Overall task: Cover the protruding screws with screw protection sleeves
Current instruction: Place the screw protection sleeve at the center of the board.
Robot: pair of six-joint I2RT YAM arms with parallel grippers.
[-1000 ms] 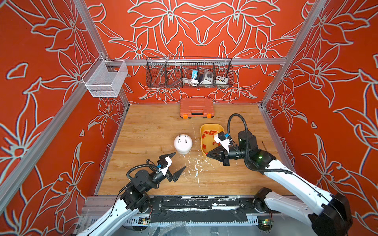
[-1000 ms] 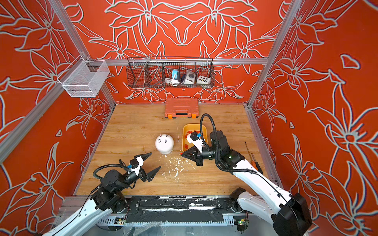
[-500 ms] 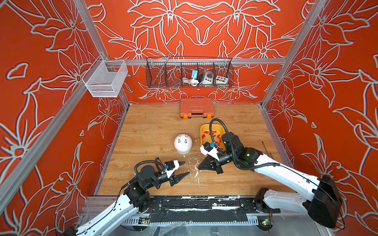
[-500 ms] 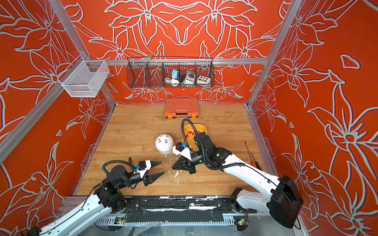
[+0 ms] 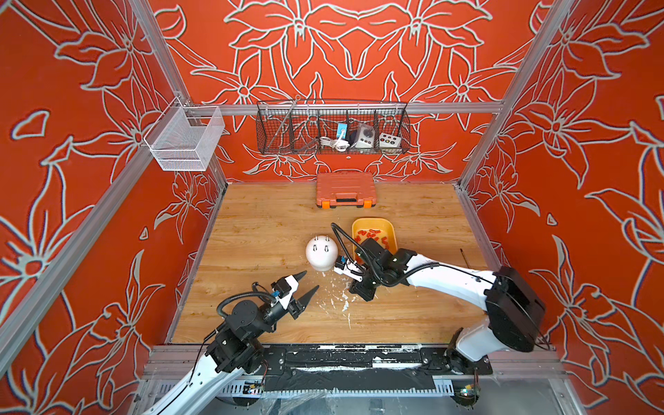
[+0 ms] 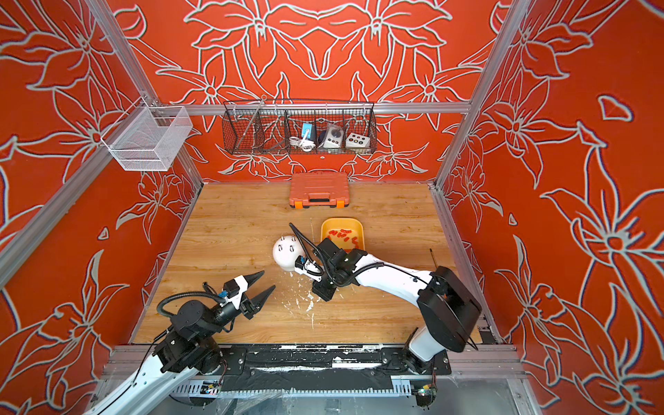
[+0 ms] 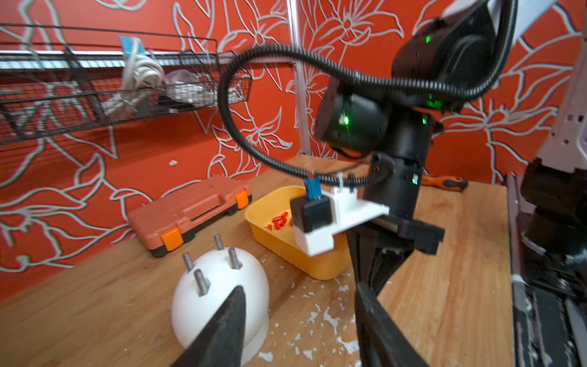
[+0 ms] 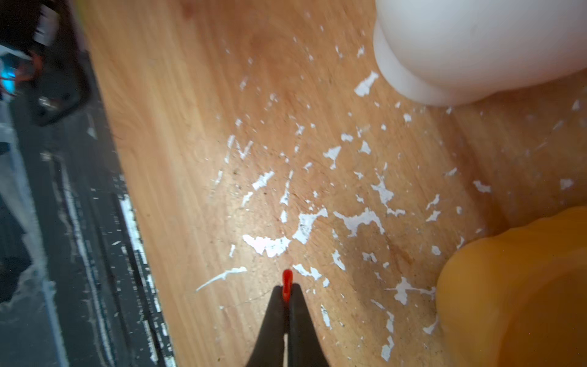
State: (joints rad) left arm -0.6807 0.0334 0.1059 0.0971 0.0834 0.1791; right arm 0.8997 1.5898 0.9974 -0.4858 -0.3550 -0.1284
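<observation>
The right gripper has its jaws shut tight on 1 red sleeve, low over the table, near the white dome and the yellow tray. More sleeves lie in the tray. The left gripper hovers near the dome, its jaws partly open and empty. 4 bare screws stand up from the dome.

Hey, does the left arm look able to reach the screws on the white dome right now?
Probably yes. The left arm points its open jaws at the white dome, with only tabletop between. The screws stand uncovered on top; the right arm hangs beside the dome, not across it.
</observation>
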